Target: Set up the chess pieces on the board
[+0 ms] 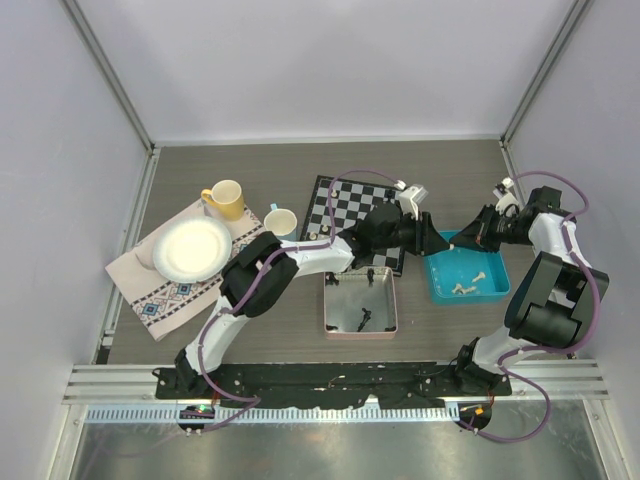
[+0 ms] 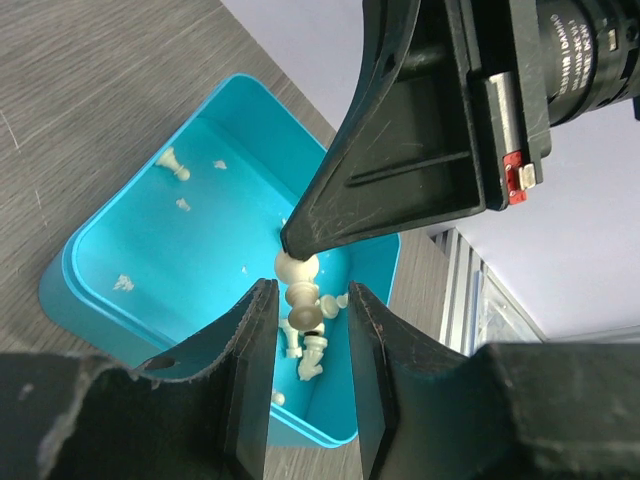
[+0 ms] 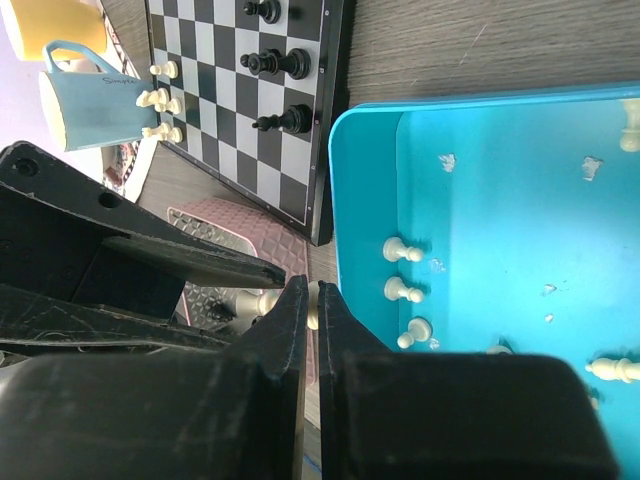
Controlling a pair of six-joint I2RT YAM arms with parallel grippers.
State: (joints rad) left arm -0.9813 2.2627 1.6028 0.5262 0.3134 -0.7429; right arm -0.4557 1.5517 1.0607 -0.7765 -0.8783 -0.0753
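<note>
My right gripper point(image 3: 312, 285) is shut on a small off-white pawn point(image 2: 297, 270), pinching its head. It holds the pawn in the air over the blue tray point(image 1: 490, 285). My left gripper point(image 2: 308, 330) is open, its fingers point(image 2: 250, 380) either side of the pawn's base without touching. The two grippers meet tip to tip in the top view, left point(image 1: 432, 238) and right point(image 1: 462, 238). The board point(image 3: 240, 110) lies left of the blue tray, with black pieces point(image 3: 280, 63) and a few white ones point(image 3: 160, 100) on it. Several off-white pieces point(image 3: 403, 250) lie in the tray.
A pink tray point(image 1: 334, 300) holding a black piece point(image 1: 362, 320) sits in front of the board point(image 1: 345, 205). A yellow cup point(image 1: 226, 199), a light-blue cup point(image 1: 282, 221) and a white plate point(image 1: 190, 249) on a patterned cloth point(image 1: 160, 300) stand to the left.
</note>
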